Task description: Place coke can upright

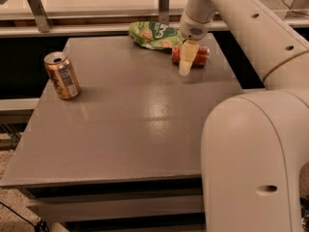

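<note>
The red coke can point(202, 56) lies on its side at the far right of the grey table point(145, 115), just in front of a green snack bag. My gripper point(186, 64) hangs from the white arm directly over the can's middle and covers it, so red shows on both sides. Whether the gripper touches the can cannot be told.
A gold-orange can point(62, 75) stands upright near the table's left edge. A green snack bag point(154, 34) lies at the back edge, touching or nearly touching the coke can. My large white arm segment point(256, 158) fills the lower right. A rail runs behind the table.
</note>
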You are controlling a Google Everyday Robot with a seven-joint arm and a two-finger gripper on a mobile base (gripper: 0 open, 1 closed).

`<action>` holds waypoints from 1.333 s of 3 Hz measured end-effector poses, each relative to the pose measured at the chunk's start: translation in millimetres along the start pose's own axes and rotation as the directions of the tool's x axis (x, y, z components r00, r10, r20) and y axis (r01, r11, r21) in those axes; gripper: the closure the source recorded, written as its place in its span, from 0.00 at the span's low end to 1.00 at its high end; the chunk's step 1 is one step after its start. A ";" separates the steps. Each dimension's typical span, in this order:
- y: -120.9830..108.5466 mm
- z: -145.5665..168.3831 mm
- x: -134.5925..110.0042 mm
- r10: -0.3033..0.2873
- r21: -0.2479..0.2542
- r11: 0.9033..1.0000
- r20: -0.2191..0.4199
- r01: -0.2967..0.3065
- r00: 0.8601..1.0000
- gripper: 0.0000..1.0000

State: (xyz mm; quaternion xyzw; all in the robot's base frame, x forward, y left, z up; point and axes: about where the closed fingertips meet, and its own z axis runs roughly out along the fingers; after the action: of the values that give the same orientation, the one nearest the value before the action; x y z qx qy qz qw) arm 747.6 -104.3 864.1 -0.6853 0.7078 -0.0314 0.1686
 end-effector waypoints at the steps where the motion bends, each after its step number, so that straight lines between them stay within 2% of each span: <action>1: 2.7 12.9 4.6 0.022 -0.016 1.000 -0.018 -0.023 1.000 0.16; 2: 7.9 22.9 4.6 0.038 -0.042 0.998 -0.039 -0.039 0.999 0.39; 4: 8.3 21.4 3.0 0.043 -0.051 0.998 -0.042 -0.045 0.998 0.85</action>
State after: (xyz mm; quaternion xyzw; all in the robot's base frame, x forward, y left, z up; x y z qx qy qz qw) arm 745.7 -102.8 841.2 -0.6728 0.7267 -0.0232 0.1370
